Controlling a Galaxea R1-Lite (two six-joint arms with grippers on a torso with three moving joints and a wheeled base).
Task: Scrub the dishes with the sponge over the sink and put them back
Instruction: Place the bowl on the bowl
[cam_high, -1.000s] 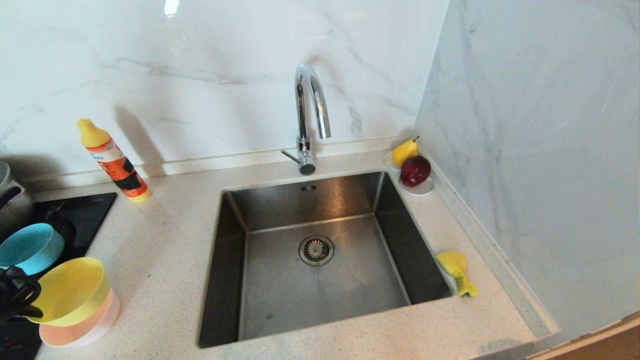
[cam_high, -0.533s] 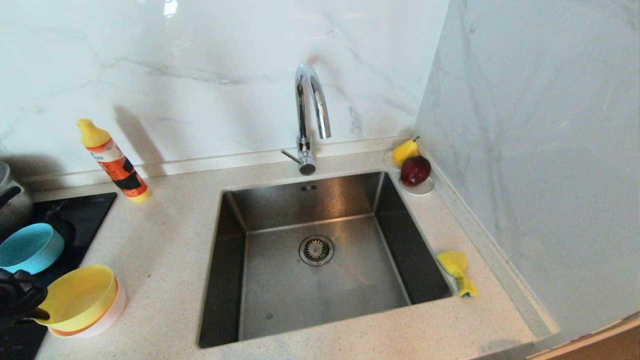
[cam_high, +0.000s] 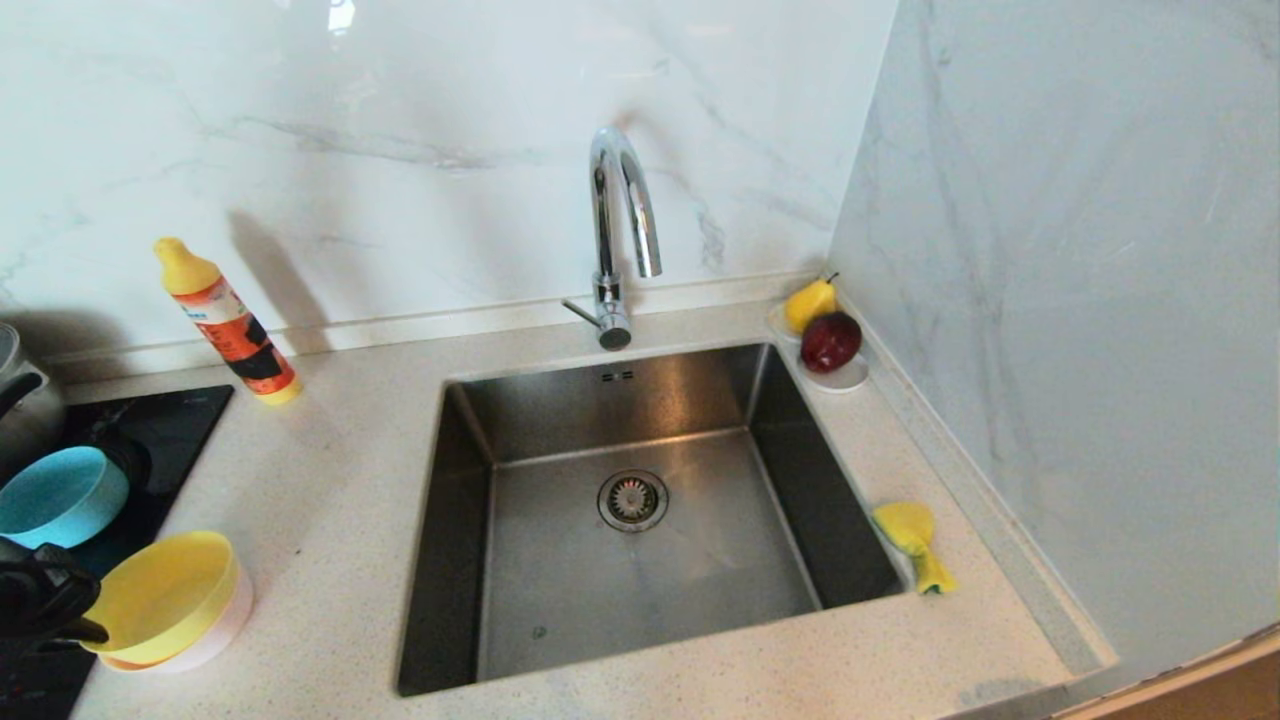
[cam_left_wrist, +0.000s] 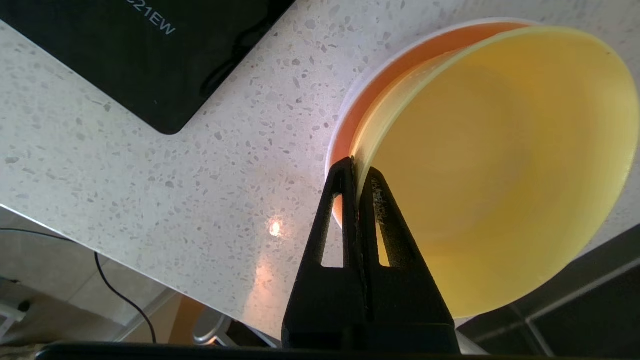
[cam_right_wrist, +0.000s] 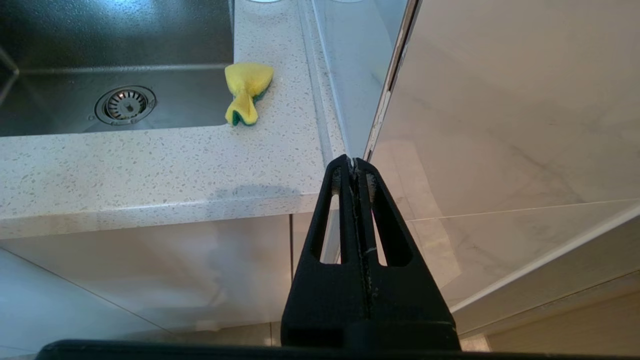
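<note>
My left gripper (cam_high: 62, 618) (cam_left_wrist: 357, 167) is at the counter's left front, shut on the near rim of the yellow bowl (cam_high: 160, 595) (cam_left_wrist: 500, 175). That bowl sits nested in the pale pink bowl (cam_high: 228, 625) (cam_left_wrist: 380, 70), slightly tilted. Behind them the light blue bowl (cam_high: 60, 495) lies on the cooktop. The yellow sponge (cam_high: 912, 540) (cam_right_wrist: 245, 92), crumpled, lies on the counter at the right rim of the steel sink (cam_high: 700, 580). Out of the head view, my right gripper (cam_right_wrist: 354, 162) hangs shut and empty below the counter's front right corner.
A chrome faucet (cam_high: 620, 230) arches over the sink's back edge. An orange detergent bottle (cam_high: 228, 322) leans at the back left. The black cooktop (cam_high: 150, 440) and a steel pot (cam_high: 20, 400) are far left. A saucer with pear and apple (cam_high: 825, 340) sits back right, by the side wall.
The yellow bowl has come down from a raised tilt and settled into the pink bowl, with my left gripper still on its rim. The right arm has not moved.
</note>
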